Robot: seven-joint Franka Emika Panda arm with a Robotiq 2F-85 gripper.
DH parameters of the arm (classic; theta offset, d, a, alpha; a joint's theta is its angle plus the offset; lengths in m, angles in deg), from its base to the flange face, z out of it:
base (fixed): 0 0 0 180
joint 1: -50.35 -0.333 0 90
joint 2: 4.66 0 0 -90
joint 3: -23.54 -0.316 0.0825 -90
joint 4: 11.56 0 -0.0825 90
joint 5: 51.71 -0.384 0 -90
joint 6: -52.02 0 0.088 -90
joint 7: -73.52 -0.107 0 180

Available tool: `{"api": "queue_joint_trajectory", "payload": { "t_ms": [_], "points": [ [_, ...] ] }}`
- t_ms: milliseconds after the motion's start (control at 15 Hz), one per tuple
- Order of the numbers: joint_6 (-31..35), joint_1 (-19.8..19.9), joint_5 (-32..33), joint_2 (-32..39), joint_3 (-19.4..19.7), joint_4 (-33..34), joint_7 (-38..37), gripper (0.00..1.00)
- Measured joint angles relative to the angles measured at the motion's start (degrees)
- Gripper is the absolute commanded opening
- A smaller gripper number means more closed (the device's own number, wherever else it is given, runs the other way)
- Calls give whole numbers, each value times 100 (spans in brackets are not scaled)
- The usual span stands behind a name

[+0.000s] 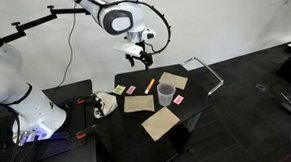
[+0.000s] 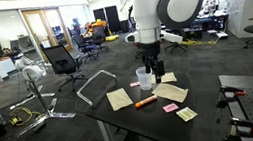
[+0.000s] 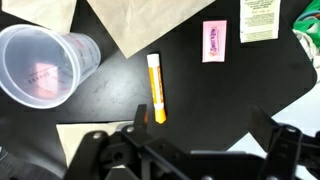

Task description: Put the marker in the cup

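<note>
1 translucent greyish plastic cup (image 3: pixel 40 65), upright, far left in the wrist view. 1 thin orange marker (image 3: pixel 156 88) lies flat on black worktop (image 3: pixel 230 95) just beside it, apart. 2 small flat packets (image 3: pixel 214 41) further right. Fingers (image 3: pixel 264 125) wide apart, empty, bare worktop between them.

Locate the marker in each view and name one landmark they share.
Exterior view: marker near the picture's centre, just left of the cup.
Exterior view: marker below centre, in front of the cup.
Wrist view: marker at centre, right of the cup.
Shared landmark: the cup.
</note>
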Motion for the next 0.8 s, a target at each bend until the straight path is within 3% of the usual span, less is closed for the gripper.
{"api": "queue_joint_trajectory", "payload": {
  "t_ms": [400, 800],
  "points": [
    [755, 169, -322, 513, -64, 12, 756, 100],
    [948, 405, -371, 1038, -278, 198, 1054, 100]
  ]
}}
